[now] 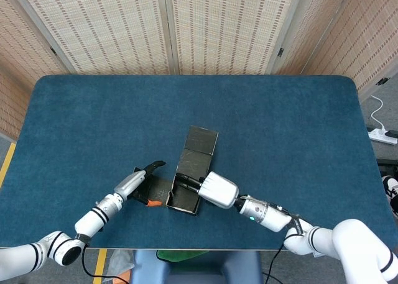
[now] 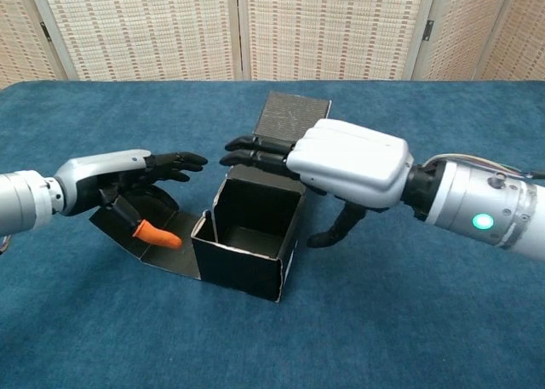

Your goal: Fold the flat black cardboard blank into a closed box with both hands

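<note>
The black cardboard box (image 2: pixel 243 255) (image 1: pixel 185 198) stands on the table with its top open. Its lid flap (image 2: pixel 294 117) (image 1: pixel 203 140) lies back on the far side, and a side flap (image 2: pixel 174 254) lies flat to the left. My left hand (image 2: pixel 111 179) (image 1: pixel 138 182) hovers over that side flap with fingers stretched out, its orange-tipped thumb (image 2: pixel 155 233) pointing down, holding nothing. My right hand (image 2: pixel 349 162) (image 1: pixel 218 189) hangs above the box's rear right edge. Its dark fingers (image 2: pixel 255 153) reach left over the rear wall, and the thumb hangs beside the right wall, apart from it.
The blue table cloth (image 1: pixel 280 128) spreads wide around the box. The near table edge (image 1: pixel 186 249) runs close behind both forearms. Woven screens (image 1: pixel 205 29) stand beyond the far edge.
</note>
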